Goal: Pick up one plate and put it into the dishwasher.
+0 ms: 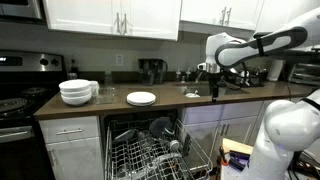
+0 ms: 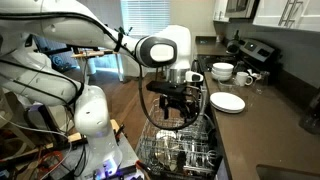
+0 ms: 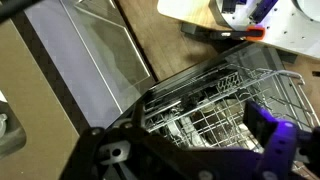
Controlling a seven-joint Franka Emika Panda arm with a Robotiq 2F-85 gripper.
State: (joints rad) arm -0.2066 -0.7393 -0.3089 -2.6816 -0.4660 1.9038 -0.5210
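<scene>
A small stack of white plates (image 1: 141, 98) lies on the brown counter, also seen in an exterior view (image 2: 228, 103). The dishwasher (image 1: 150, 150) stands open below the counter with its grey wire rack (image 2: 180, 152) pulled out. My gripper (image 2: 178, 104) hangs above the rack, well away from the plates. In an exterior view my gripper (image 1: 214, 86) is over the counter's right part. In the wrist view the rack (image 3: 205, 105) lies below my gripper (image 3: 185, 135), whose jaws are open and hold nothing.
Stacked white bowls (image 1: 76, 92) sit left of the plates, with mugs beside the bowls (image 2: 222, 71). A black-and-steel stove (image 1: 15, 100) stands at the counter's end. The lowered dishwasher door (image 3: 95, 60) and the wooden floor show in the wrist view.
</scene>
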